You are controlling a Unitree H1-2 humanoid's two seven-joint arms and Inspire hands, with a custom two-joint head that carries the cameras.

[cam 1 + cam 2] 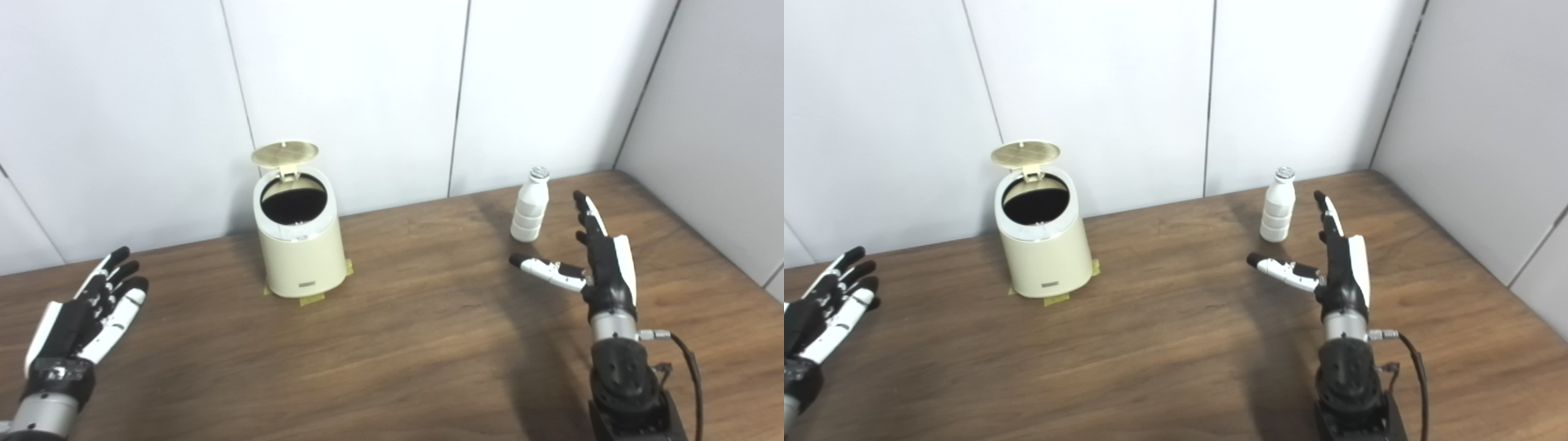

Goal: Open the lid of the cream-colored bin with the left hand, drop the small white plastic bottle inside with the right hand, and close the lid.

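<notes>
On the table (392, 343), bin (299, 251) lid (285, 153) up, dark inside, bottle (529, 206) upright, both hands empty, fingers spread.

I am looking at a test room, like a robot lab. The walls (343, 79) are plain white panels with thin dark seams between them. They meet in a corner at the far right and close in the space like a small booth. Nothing hangs on them. In front of me is a brown wooden bench (398, 331). A small cream bin (298, 242) stands on it, and bits of yellowish tape (312, 299) show at its base. That looks like a set-up spot for tests, not a home. A black cable (689, 361) runs from my right arm, which also fits a lab.
</notes>
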